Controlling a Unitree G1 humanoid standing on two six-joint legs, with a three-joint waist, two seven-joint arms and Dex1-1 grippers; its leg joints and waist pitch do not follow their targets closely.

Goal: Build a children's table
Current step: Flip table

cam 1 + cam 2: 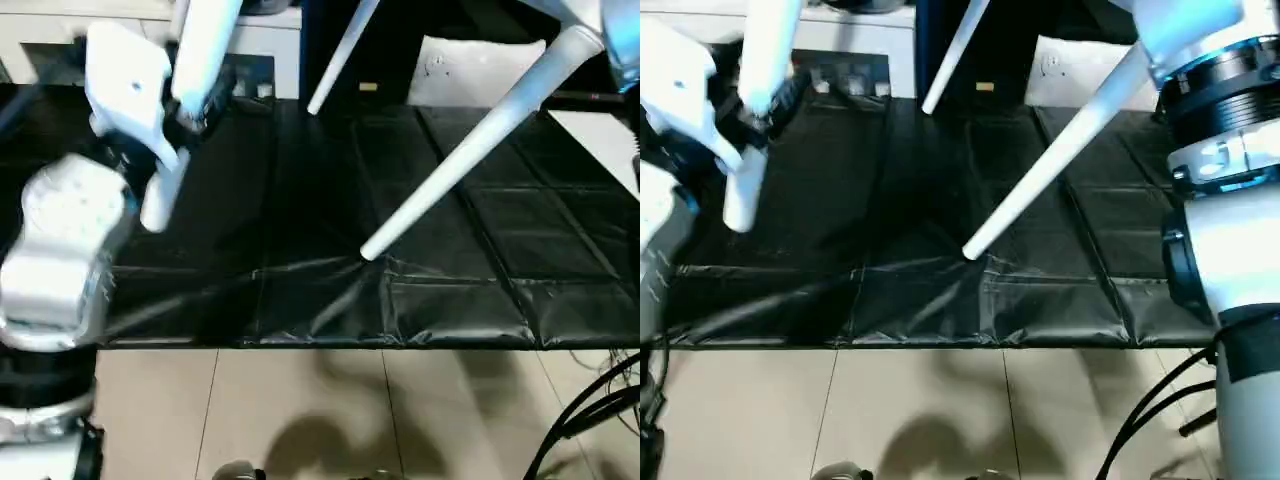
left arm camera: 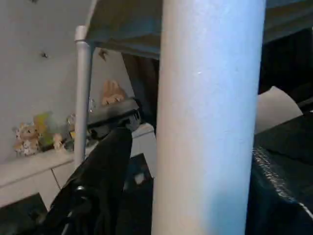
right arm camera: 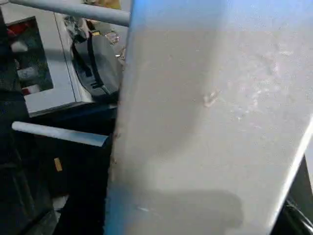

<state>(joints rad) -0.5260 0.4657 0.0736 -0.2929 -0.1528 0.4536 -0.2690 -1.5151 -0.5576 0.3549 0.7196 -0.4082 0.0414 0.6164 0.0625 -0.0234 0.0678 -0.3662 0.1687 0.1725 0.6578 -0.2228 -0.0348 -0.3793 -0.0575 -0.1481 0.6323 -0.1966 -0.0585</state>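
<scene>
Children's table held tilted above black mat point(image 1: 300, 290): legs point(image 1: 470, 150) slant down over it. Left gripper point(image 1: 190, 112) closing round near-upright leg point(image 1: 195, 90). Right gripper: opening can't be told.

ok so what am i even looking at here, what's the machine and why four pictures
It is a two-armed humanoid robot building a children's table. The two wide pictures come from its head cameras, looking down past its left arm and right arm at a black mat on a work table above a tiled floor. The two close-ups come from wrist cameras. The left arm is at a white table leg; another leg slants down toward the mat. What is gripped by the right gripper I cannot tell.
</scene>
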